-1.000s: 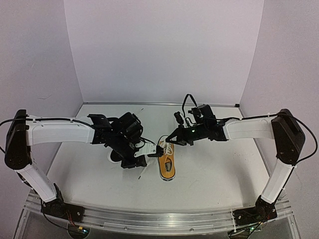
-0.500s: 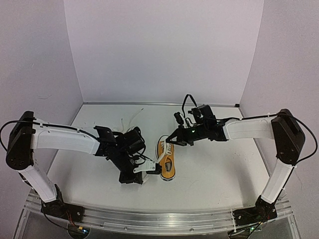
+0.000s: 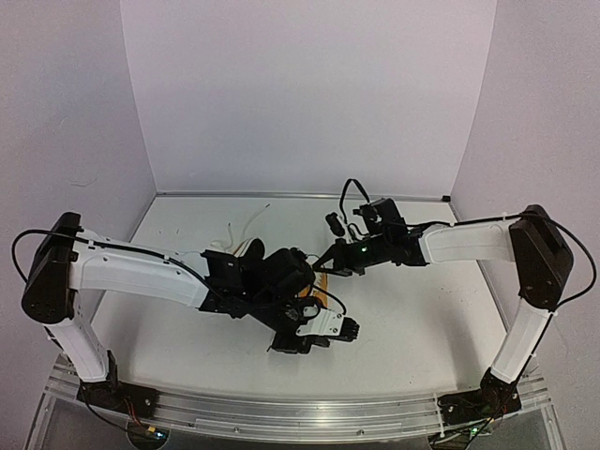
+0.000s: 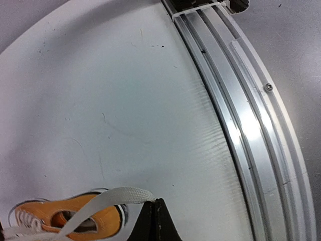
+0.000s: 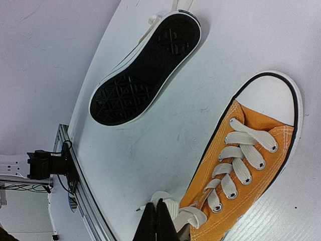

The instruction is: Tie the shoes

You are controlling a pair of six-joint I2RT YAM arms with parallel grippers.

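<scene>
The orange shoe [image 5: 248, 159] lies sole down with white laces through its eyelets. In the top view only a sliver of it [image 3: 320, 283] shows behind my left arm. My left gripper [image 4: 154, 202] is shut on the end of a white lace [image 4: 103, 203], which runs in a loose arc back to the orange shoe [image 4: 60, 221]. In the top view this gripper [image 3: 352, 328] is near the table's front. My right gripper [image 5: 157, 205] is shut on a folded lace loop [image 5: 186, 214] beside the shoe's tongue end; it also shows in the top view [image 3: 326, 266]. The second shoe [image 5: 144, 70] lies with its black sole showing.
The aluminium rail [image 4: 248, 125] along the table's near edge runs close to my left gripper. Loose white laces [image 3: 246, 221] of the black-soled shoe trail toward the back wall. My left arm [image 3: 150, 272] stretches across the table's middle and covers most of both shoes in the top view.
</scene>
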